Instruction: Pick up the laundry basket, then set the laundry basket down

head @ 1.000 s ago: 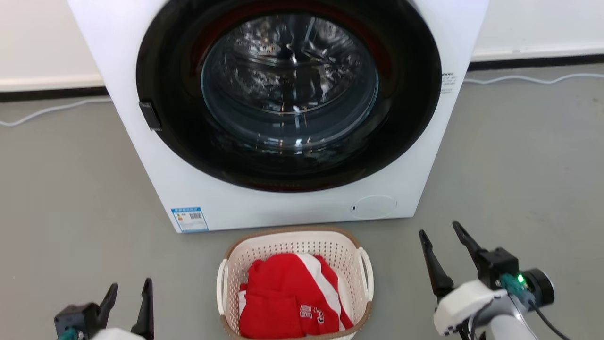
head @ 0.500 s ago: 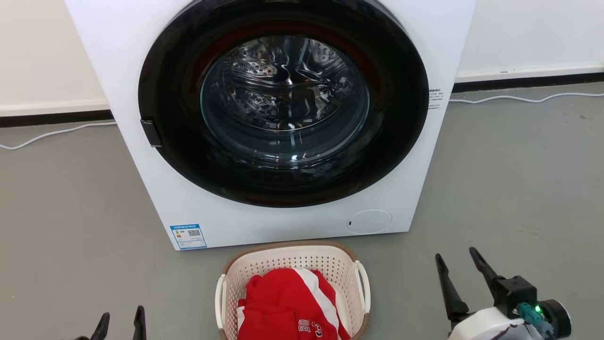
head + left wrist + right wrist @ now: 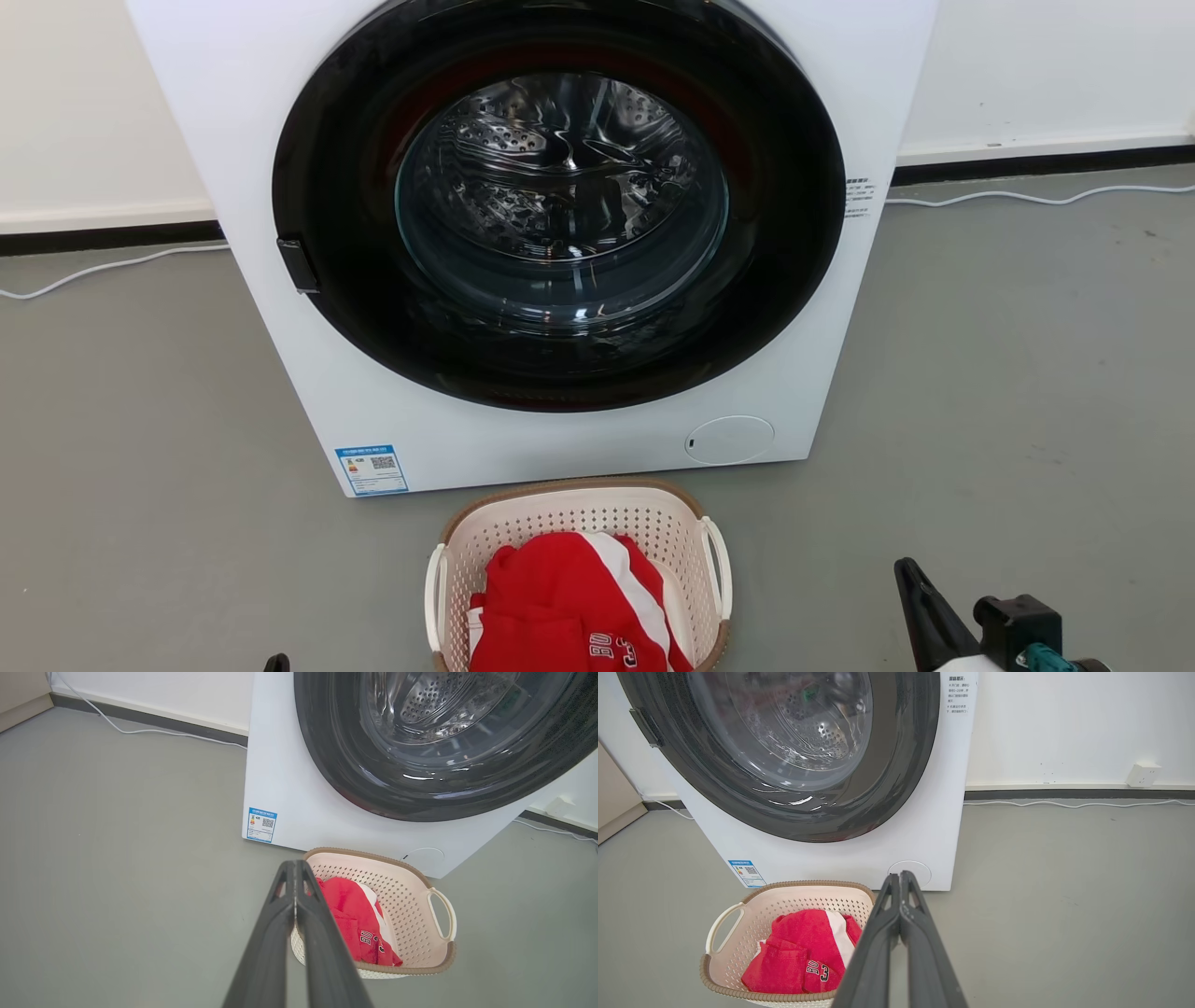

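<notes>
The laundry basket (image 3: 569, 487), cream-white and perforated with a brown rim and white loop handles, stands on the grey floor just in front of the washer. A red and white garment (image 3: 569, 597) lies in it. In the left wrist view my left gripper (image 3: 295, 867) is shut on nothing, its tips above the basket's (image 3: 402, 896) near left rim and apart from it. My right gripper (image 3: 900, 878) is also shut and empty, off the right side of the basket (image 3: 808, 900). In the head view the right gripper (image 3: 920, 602) shows low at the right and the left gripper's tip (image 3: 275, 663) at the bottom edge.
A white front-loading washer (image 3: 523, 448) with a dark round glass door (image 3: 560, 196), shut, rises right behind the basket. White cables (image 3: 1008, 198) run along the floor by the wall on both sides. A wall socket (image 3: 1142, 773) sits at the far right. Grey floor (image 3: 1027, 392) lies on either side.
Both grippers have gone from open to shut on nothing and sunk toward the bottom of the head view. The camera tilted up a little early on. The basket has not moved.
</notes>
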